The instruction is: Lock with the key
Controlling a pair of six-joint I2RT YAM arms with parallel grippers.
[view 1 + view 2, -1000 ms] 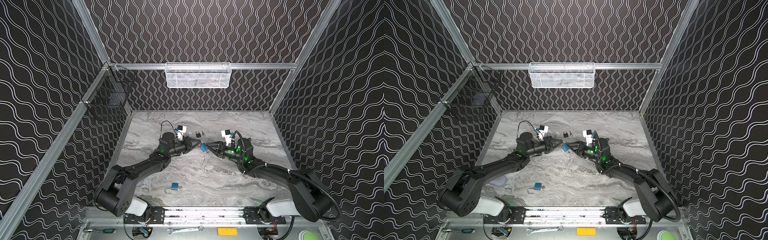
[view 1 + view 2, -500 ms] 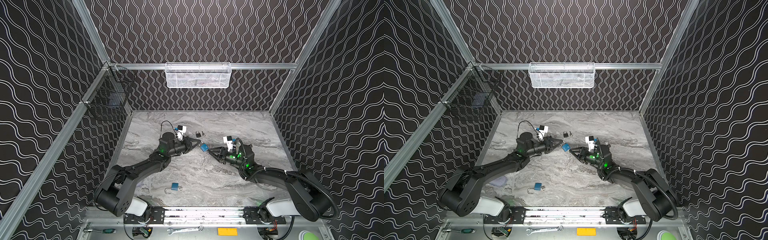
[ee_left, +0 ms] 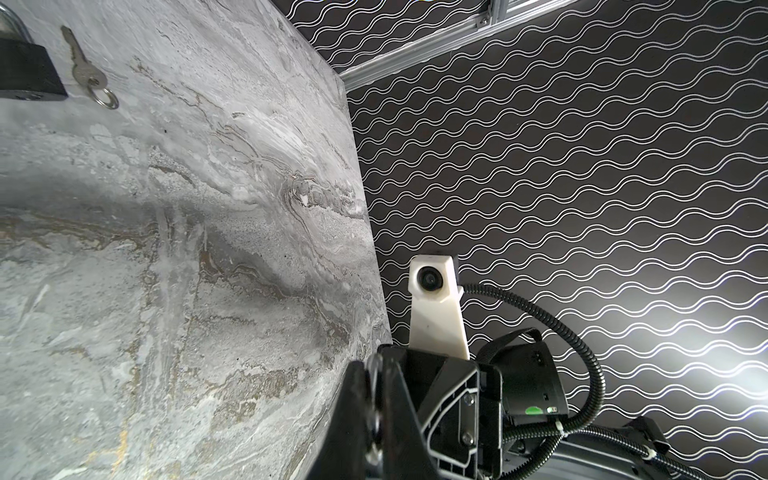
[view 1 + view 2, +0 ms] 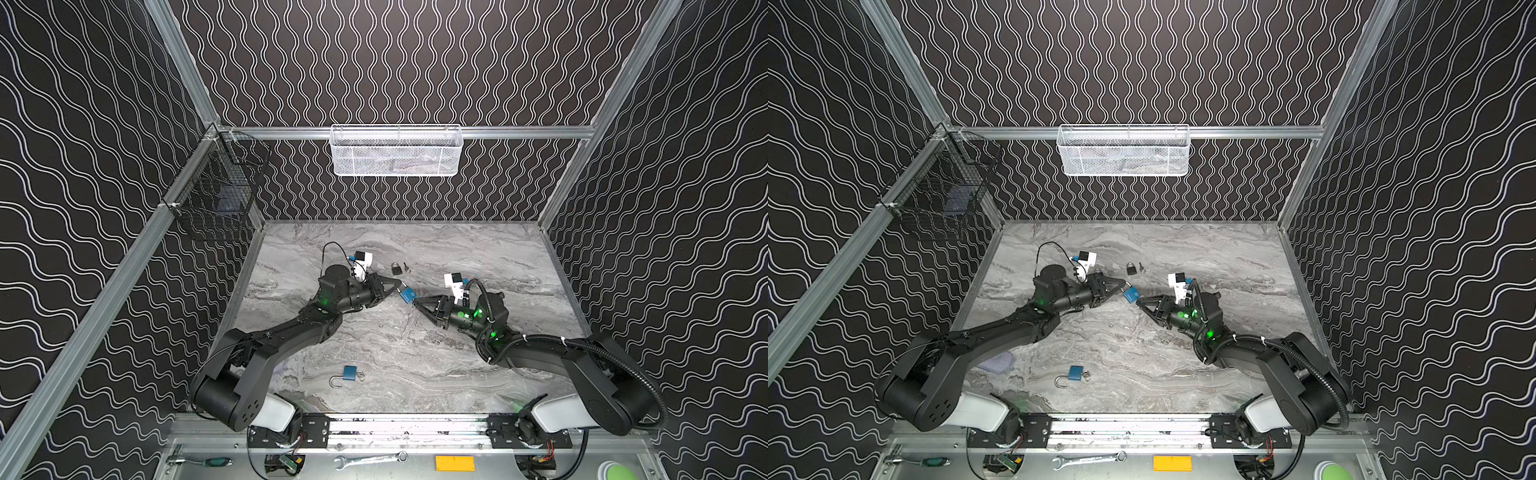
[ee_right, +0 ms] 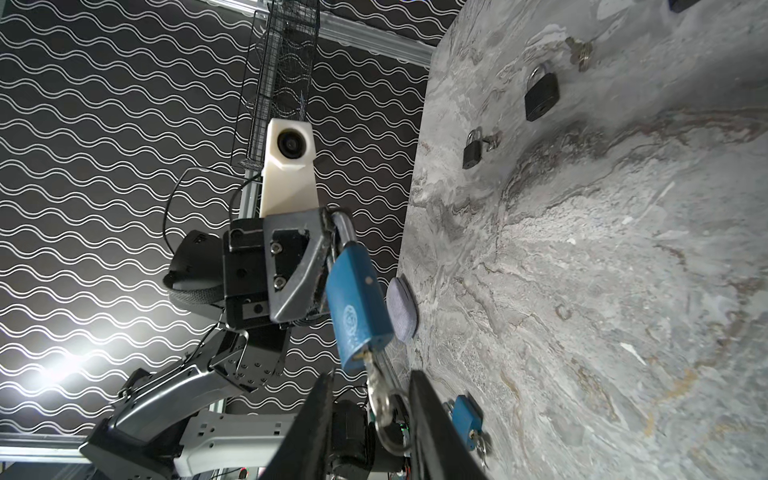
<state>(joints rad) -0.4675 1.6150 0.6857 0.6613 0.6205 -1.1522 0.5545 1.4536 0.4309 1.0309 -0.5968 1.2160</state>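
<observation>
Your left tool (image 4: 400, 285) pinches the blue padlock (image 4: 407, 295) by its shackle. In both top views its body slants lower right, key (image 5: 372, 371) toward your spread right tool (image 4: 415, 303).

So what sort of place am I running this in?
Probably a lab robot test cell: an aluminium frame and wavy-patterned wall panels box in a marble-look tabletop, with a black padlock and an open blue padlock lying on it.

The tabletop (image 4: 415, 357) is evenly lit from above in both top views. Strong glare is seen on the patterned wall (image 3: 715, 345) in both wrist views.
</observation>
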